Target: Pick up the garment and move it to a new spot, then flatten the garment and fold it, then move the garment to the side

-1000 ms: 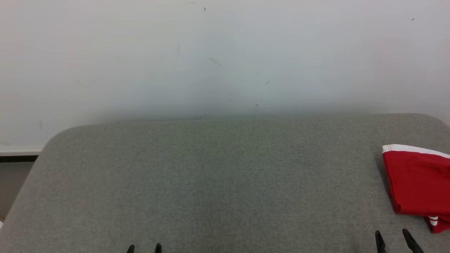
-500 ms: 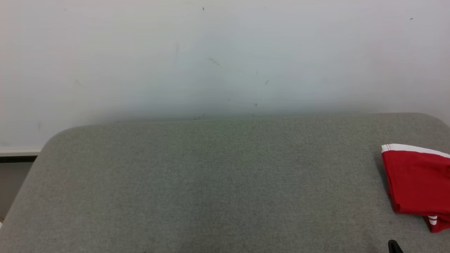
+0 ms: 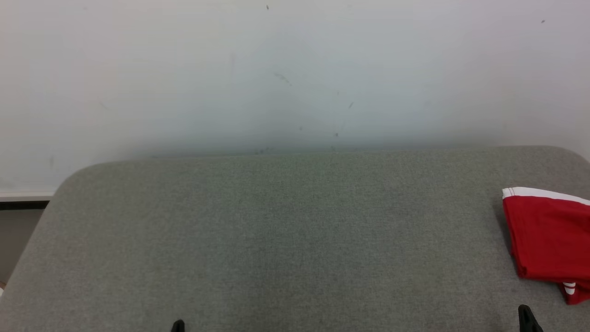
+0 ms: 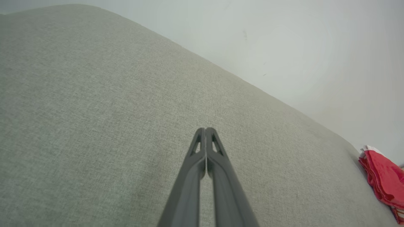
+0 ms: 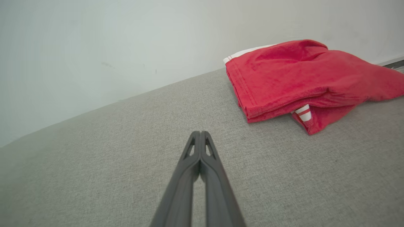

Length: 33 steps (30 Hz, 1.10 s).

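Note:
The garment [image 3: 548,240] is red with white trim, folded into a thick bundle at the right edge of the grey padded surface [image 3: 295,240]; it also shows as the garment [image 5: 303,78] in the right wrist view and the garment [image 4: 383,179] at the far right of the left wrist view. My right gripper [image 5: 200,134] is shut and empty, hovering over bare fabric a short way in front of the bundle; its tip [image 3: 525,316] peeks up at the lower right. My left gripper [image 4: 205,130] is shut on nothing over the surface, its tip [image 3: 178,325] at the bottom left.
A pale wall [image 3: 295,74] rises directly behind the padded surface. The surface has rounded far corners, and its left side drops off toward a dark strip [image 3: 23,205] at the wall's base.
Both grippers have closed from open. Their tips dipped toward the bottom edge of the head view and have come back up slightly. The garment has stayed put.

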Tool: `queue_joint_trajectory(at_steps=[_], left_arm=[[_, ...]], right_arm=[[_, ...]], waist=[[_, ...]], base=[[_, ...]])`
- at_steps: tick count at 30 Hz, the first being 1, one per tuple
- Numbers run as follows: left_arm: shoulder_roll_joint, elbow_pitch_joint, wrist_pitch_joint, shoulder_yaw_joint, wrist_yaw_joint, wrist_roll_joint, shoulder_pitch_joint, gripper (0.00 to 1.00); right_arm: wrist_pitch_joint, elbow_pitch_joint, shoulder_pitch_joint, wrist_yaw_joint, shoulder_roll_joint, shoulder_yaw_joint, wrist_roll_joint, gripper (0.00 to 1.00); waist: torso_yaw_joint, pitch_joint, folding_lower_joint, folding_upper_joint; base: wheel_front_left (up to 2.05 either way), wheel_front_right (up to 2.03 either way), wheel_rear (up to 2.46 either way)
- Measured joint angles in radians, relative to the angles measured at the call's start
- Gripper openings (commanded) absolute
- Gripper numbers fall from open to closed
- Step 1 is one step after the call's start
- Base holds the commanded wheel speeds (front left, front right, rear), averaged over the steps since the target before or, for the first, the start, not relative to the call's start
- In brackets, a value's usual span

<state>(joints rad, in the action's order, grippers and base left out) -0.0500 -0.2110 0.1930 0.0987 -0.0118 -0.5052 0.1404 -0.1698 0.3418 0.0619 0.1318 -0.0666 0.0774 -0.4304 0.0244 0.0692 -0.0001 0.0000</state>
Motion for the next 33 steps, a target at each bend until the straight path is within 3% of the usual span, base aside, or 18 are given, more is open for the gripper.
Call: queue_joint_trajectory(at_steps=[33], left_arm=[[-0.011, -0.013, -0.114, -0.069, -0.049, -0.469, -0.101, 0.00]], right_arm=[[0.117, -0.040, -0.066, 0.000, 0.006, 0.014, -0.490, 0.00]], waist=[[-0.007, -0.022, 0.0001, 0.0000]], base=[[0.00, 0.00, 0.00]])
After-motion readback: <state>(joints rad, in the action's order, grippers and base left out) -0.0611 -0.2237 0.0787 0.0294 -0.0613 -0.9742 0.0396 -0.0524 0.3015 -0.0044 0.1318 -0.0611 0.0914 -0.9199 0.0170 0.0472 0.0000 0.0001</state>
